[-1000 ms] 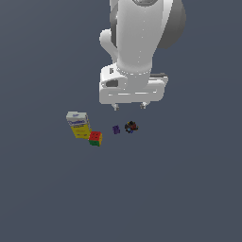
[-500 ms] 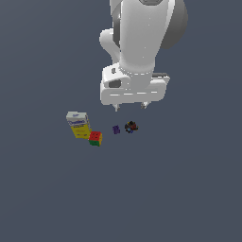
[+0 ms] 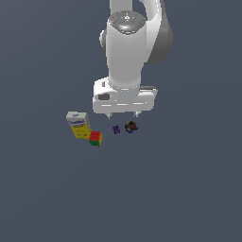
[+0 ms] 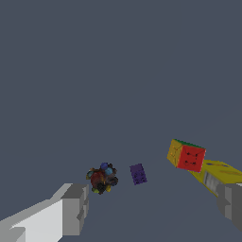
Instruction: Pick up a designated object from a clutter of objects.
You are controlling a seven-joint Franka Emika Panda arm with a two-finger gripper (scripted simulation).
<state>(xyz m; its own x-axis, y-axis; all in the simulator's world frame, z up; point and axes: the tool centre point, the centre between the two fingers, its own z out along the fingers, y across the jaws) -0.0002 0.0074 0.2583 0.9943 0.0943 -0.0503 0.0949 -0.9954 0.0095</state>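
The small cube (image 3: 95, 138) with red, green and yellow faces sits on the grey floor, touching the lower corner of the yellow-and-white carton (image 3: 78, 124). In the wrist view the cube (image 4: 186, 155) lies ahead of one finger, with the carton (image 4: 216, 174) behind it. A tiny purple piece (image 3: 116, 129) and a small dark round piece (image 3: 131, 126) lie to the exterior view's right of the cube. My gripper (image 3: 123, 115) hangs open and empty above the purple and dark pieces, apart from the cube. Its fingers (image 4: 73, 208) show wide apart in the wrist view.
The purple piece (image 4: 138, 173) and the dark round piece (image 4: 102, 178) lie between my fingers' lines in the wrist view. The grey floor (image 3: 179, 189) spreads around the clutter.
My gripper has shifted slightly toward the exterior view's left and a little lower. The four objects have not moved.
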